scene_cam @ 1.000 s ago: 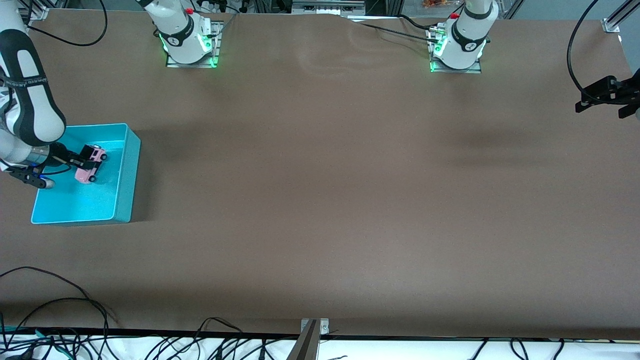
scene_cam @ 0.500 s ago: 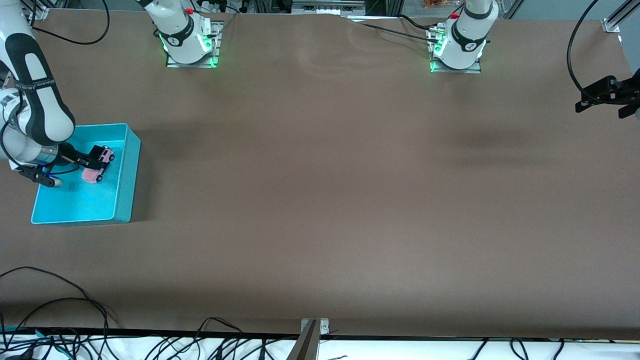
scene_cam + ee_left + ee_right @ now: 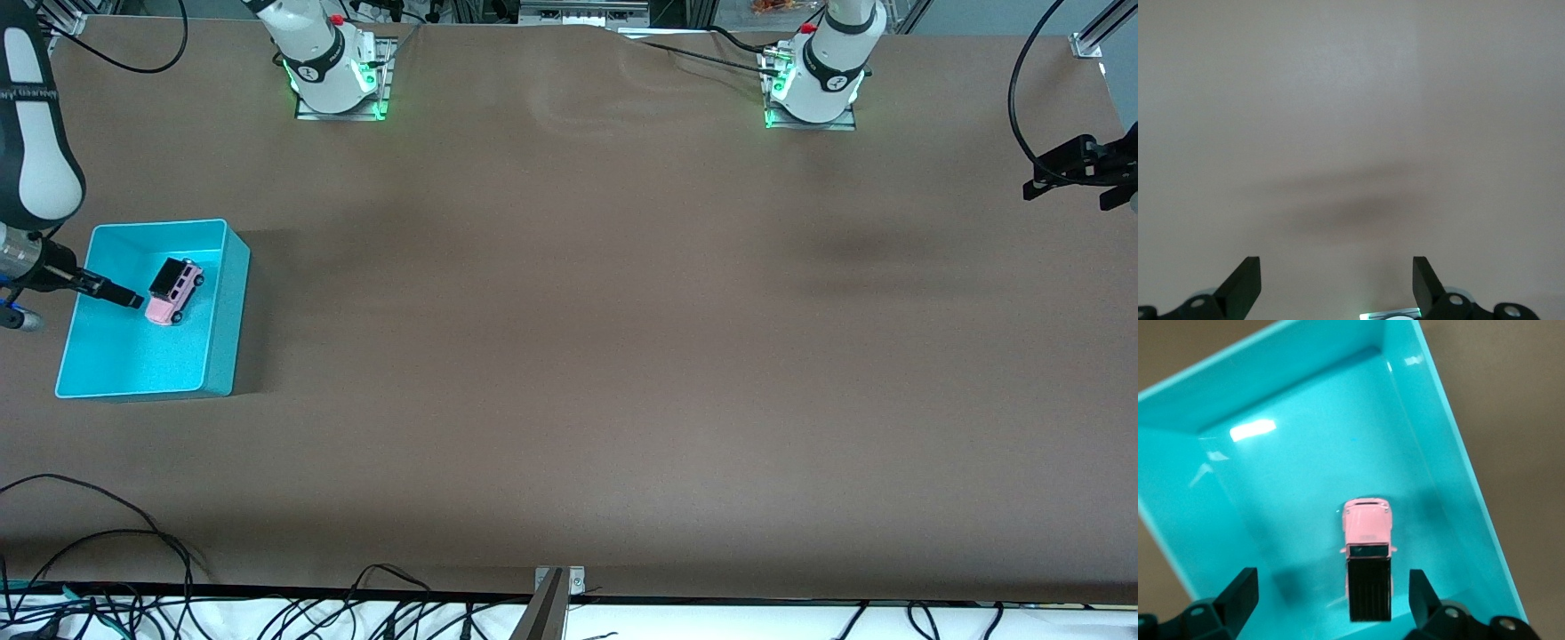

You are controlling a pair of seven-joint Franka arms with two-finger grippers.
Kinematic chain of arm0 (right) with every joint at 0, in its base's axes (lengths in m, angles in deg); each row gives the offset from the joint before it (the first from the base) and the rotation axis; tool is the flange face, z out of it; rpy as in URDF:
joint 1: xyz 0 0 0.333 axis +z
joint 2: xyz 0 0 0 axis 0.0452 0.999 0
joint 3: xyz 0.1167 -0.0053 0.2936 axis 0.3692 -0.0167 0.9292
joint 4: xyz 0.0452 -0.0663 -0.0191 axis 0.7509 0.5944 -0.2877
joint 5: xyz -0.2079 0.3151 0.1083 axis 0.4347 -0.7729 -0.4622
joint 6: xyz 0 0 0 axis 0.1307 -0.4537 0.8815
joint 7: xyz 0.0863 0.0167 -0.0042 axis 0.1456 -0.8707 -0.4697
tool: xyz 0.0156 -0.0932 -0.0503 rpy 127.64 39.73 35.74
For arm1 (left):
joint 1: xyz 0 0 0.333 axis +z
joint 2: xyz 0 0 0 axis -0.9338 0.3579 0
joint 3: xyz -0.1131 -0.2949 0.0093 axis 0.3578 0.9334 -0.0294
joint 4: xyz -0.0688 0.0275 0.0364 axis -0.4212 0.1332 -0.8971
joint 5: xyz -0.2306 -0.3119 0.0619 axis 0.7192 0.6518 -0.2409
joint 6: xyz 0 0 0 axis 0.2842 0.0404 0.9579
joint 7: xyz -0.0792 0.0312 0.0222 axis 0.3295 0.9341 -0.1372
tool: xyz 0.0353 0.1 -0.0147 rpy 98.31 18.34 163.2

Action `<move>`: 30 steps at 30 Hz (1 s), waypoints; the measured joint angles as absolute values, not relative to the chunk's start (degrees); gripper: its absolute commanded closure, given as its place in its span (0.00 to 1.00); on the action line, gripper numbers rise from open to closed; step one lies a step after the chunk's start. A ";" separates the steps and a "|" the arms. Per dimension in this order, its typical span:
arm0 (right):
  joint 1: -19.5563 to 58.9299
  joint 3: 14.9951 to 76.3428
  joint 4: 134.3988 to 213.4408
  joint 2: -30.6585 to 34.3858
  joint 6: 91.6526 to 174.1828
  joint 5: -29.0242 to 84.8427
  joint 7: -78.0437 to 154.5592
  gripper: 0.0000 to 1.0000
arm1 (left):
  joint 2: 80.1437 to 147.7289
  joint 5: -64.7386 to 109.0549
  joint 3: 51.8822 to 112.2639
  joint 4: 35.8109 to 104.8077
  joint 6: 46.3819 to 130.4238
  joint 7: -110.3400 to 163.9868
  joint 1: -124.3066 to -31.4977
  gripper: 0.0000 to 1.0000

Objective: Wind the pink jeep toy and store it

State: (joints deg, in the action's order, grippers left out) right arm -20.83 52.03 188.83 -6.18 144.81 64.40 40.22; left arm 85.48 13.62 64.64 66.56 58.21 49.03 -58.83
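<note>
The pink jeep toy [image 3: 174, 291] [image 3: 1367, 553], pink with a black rear roof, stands on its wheels on the floor of the turquoise bin [image 3: 227, 298] [image 3: 1451, 453] at the right arm's end of the table. My right gripper [image 3: 124, 296] [image 3: 1331, 580] hangs open over the bin, just off the jeep's black end and clear of it. My left gripper [image 3: 1031, 178] [image 3: 1336, 267] waits open over bare table at the left arm's end, with nothing between its fingers.
Both arm bases [image 3: 336, 71] [image 3: 813, 84] stand along the table's edge farthest from the front camera. Loose black cables [image 3: 107, 569] and a metal bracket [image 3: 558, 582] lie at the edge nearest it. Brown tabletop [image 3: 569, 338] spreads between the bin and the left gripper.
The right gripper has opened and let go of the jeep, which now rests on the bin floor. That gripper has drawn back toward the right arm's end. The left arm has not moved.
</note>
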 measured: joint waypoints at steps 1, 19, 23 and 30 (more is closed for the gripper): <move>-20.46 52.09 188.73 -6.85 144.09 64.40 40.22 0.00 | 85.48 13.62 64.64 66.56 58.21 49.03 -58.83 0.00; -3.67 46.26 185.09 -19.07 128.52 64.40 46.19 0.00 | 85.48 13.62 64.64 66.49 58.21 49.03 -58.83 0.00; -2.79 48.16 182.86 -19.94 124.18 64.40 48.14 0.00 | 85.48 13.62 64.64 66.45 58.21 49.03 -58.83 0.00; -2.32 53.18 178.08 -20.11 118.59 64.45 54.72 0.00 | 85.48 13.63 64.72 66.43 58.21 49.03 -58.86 0.00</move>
